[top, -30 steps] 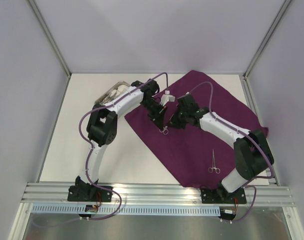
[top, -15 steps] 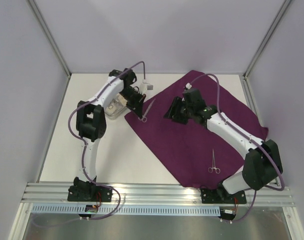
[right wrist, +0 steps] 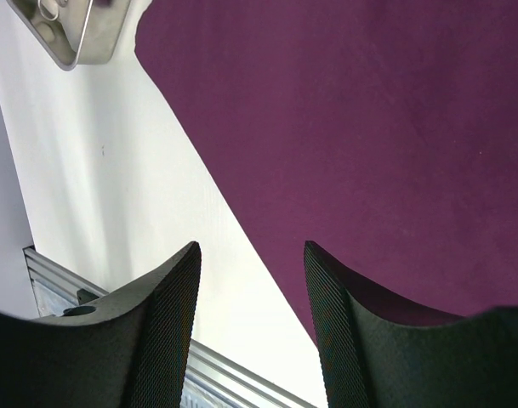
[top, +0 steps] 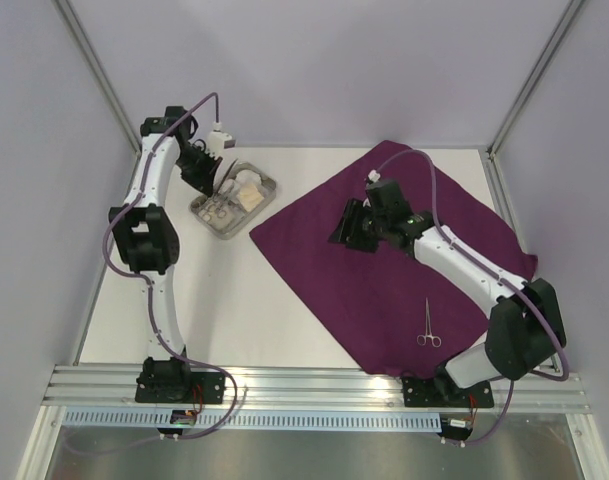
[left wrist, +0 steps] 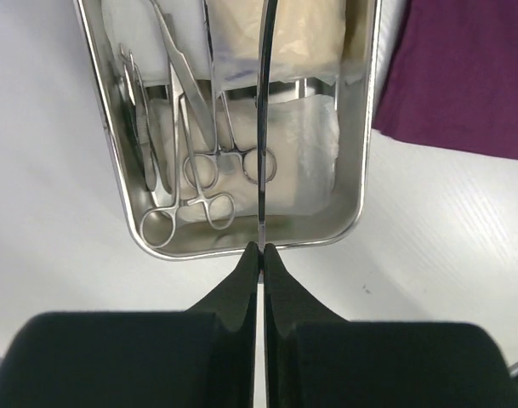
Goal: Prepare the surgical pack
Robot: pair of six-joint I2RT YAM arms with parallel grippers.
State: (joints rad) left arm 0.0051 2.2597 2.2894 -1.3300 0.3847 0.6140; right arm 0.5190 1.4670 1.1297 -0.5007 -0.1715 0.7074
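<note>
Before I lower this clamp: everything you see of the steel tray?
The steel tray is a shiny, shallow rectangle with rounded corners, lying flat on the white table beside the left corner of the purple cloth, not on it. Inside lie white gauze pads and at least two steel clamps. The left end effector, shut on another clamp, hangs over one short end; contact is unclear.

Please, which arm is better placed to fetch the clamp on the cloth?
Right: the right gripper is open over the cloth; the left gripper holds another clamp above the tray.
</note>
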